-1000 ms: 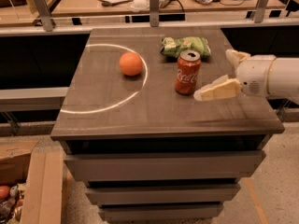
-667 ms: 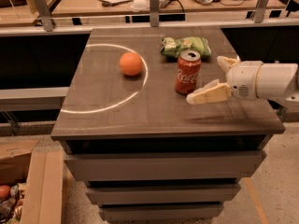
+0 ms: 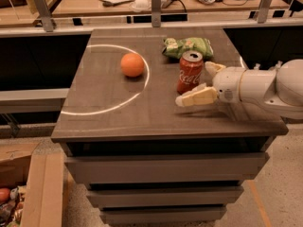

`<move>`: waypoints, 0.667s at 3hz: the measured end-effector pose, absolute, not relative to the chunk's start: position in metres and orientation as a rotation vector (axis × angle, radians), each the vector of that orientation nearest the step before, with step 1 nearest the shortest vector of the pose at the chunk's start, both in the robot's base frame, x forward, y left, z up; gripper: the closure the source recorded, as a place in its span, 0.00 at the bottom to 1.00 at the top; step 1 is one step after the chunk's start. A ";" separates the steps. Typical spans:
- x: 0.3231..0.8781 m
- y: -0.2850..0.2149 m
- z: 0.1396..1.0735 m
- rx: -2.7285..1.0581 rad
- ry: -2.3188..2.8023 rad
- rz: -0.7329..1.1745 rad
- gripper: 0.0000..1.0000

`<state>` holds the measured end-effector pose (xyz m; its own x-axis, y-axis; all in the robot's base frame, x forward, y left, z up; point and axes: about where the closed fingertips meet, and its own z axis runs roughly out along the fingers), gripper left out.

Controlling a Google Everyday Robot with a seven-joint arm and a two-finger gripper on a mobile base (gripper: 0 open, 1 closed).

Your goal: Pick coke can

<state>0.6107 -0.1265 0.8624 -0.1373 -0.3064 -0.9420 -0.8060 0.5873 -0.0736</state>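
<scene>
Pincer (image 3: pixel 193 83) beside coke can (image 3: pixel 190 70); snack bag (image 3: pixel 187 46) just behind.

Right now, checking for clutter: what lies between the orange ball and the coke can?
Camera view: only bare tabletop with a white arc; open gripper at the coke can.

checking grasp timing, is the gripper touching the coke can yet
Cannot tell. In the camera view the open gripper straddles the coke can from the right; its near finger overlaps the can's base, hiding any gap.
</scene>
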 end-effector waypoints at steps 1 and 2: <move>0.622 -0.115 0.861 -0.924 1.675 0.588 0.18; 0.626 -0.111 0.859 -0.924 1.657 0.603 0.41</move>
<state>0.6259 -0.1111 0.8591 -0.1042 -0.2674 -0.9579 -0.8207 0.5672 -0.0691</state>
